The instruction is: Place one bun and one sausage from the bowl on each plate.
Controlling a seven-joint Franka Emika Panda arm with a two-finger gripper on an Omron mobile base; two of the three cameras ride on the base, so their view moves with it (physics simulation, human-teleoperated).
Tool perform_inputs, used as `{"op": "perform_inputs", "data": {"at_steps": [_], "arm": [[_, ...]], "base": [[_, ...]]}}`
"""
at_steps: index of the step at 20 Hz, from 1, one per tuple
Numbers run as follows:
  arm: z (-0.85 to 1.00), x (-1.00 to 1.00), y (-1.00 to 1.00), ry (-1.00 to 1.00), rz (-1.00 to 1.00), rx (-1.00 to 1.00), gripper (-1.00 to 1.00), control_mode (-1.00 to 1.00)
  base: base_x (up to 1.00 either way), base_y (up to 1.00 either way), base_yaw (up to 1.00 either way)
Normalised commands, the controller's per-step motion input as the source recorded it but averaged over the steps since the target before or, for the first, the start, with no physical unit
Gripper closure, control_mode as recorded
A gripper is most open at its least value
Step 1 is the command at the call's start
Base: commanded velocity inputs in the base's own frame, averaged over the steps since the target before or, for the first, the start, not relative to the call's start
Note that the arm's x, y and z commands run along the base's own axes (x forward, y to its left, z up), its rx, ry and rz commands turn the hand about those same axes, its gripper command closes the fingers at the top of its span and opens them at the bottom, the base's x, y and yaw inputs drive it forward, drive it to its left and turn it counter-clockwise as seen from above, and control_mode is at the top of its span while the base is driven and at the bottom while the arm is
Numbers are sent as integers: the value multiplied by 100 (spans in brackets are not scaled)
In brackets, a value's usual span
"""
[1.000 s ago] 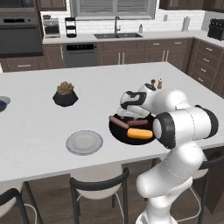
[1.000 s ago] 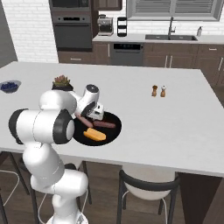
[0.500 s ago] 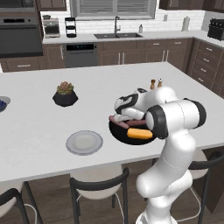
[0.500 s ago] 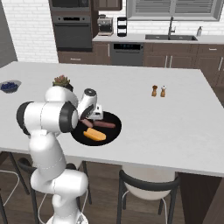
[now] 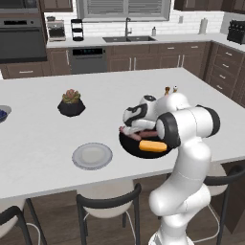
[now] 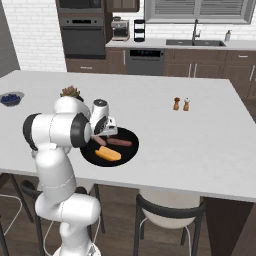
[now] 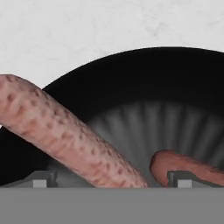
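Our claw (image 7: 112,177) is spread wide and hangs low inside the black bowl (image 7: 175,70), with one sausage (image 7: 65,135) lying between its fingertips (image 7: 43,178) and a second sausage (image 7: 183,164) by the other tip. We cannot tell if it touches them. We see the bowl (image 5: 131,143) on the white counter (image 5: 43,134), with a bun (image 5: 153,145) inside, and a grey plate (image 5: 92,156) well apart.
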Motion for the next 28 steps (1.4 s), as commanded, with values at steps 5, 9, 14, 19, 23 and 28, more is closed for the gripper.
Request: {"op": "perform_inputs", "data": {"at_steps": [5,9,14,19,23,28], "arm": [[-3,-6,11,0,7,-5,-100,-100],[-25,0,0,0,4,-7,-100,-100],[-36,2,0,0,4,-9,100,-100],[-24,5,0,-1,3,-3,100,-100],[-15,-10,0,-1,0,-1,100,-100],[89,-100,-18,-22,-1,3,100,-100]], "base": [[0,0,0],[0,0,0],[0,0,0],[0,0,0],[0,0,0],[0,0,0]]}}
